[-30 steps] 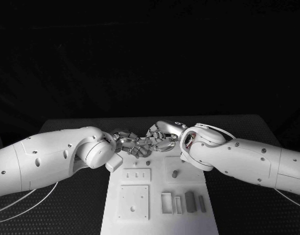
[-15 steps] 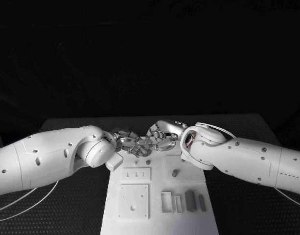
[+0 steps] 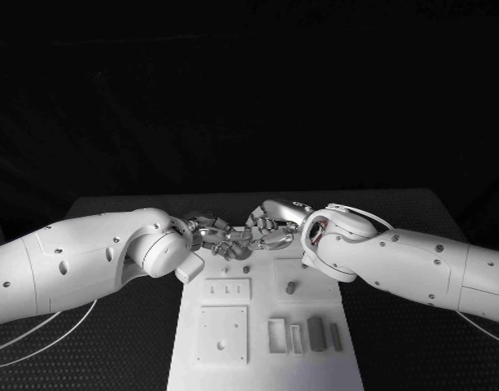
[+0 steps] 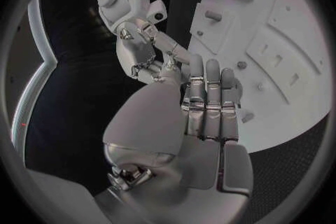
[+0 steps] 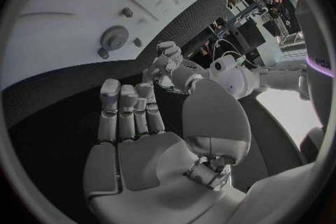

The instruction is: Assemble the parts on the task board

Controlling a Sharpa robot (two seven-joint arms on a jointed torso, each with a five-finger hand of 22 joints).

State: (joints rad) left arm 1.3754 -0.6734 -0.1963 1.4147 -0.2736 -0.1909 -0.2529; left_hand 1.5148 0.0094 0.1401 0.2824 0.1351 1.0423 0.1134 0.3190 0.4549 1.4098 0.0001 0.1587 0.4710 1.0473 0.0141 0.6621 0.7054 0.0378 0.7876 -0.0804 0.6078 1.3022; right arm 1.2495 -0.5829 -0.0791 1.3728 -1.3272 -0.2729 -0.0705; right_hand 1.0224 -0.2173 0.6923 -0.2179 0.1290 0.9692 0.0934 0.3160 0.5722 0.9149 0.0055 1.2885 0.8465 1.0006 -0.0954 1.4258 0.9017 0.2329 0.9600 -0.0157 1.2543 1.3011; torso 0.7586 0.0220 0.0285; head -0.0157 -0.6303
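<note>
The small grey parts (image 3: 316,334) lie on the task board (image 3: 261,371), well nearer the robot than the left hand (image 3: 216,237) and right hand (image 3: 270,229), both partly closed; they look light, stiff and smooth, best pinched across their long sides.

Parts (image 3: 316,335) on task board (image 3: 261,371) (near end)

Both silver many-fingered hands, the left hand (image 3: 212,237) and right hand (image 3: 270,230), crowd together over the far end of the white rectangular task board (image 3: 261,358), blocking access there (the near end's grey upright parts (image 3: 316,335) stand unobstructed).
</note>
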